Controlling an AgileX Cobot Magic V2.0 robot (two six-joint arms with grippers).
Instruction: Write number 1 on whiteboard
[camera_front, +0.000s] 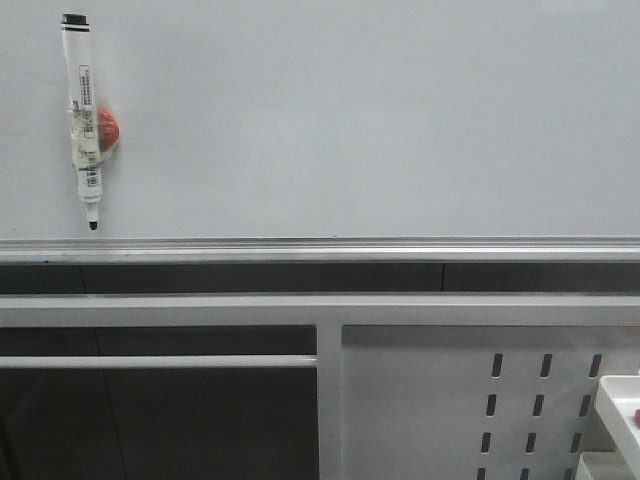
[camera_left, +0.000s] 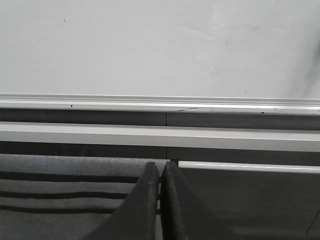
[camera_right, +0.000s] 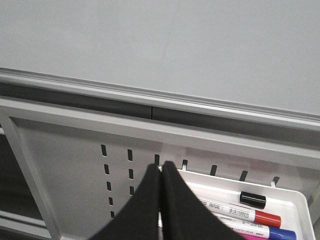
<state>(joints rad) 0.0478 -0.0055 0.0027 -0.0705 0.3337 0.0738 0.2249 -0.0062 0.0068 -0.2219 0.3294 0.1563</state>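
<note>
Whiteboard (camera_front: 380, 120) fills the upper front view, glossy pale grey, rigid, silver rail along its base; no number 1 visible on it yet. Marker (camera_front: 84, 120) hangs at 10 o'clock, capless tip down: light, slick white barrel, best gripped mid-barrel. Left hand (camera_left: 161, 200) clenched, empty; right hand (camera_right: 161, 200) clenched, empty, above tray (camera_right: 295, 200) of markers.

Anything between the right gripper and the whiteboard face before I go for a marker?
Nothing visible. The right gripper is shut, hanging over the marker tray, and only the perforated panel and silver rail lie below the bare whiteboard.
</note>
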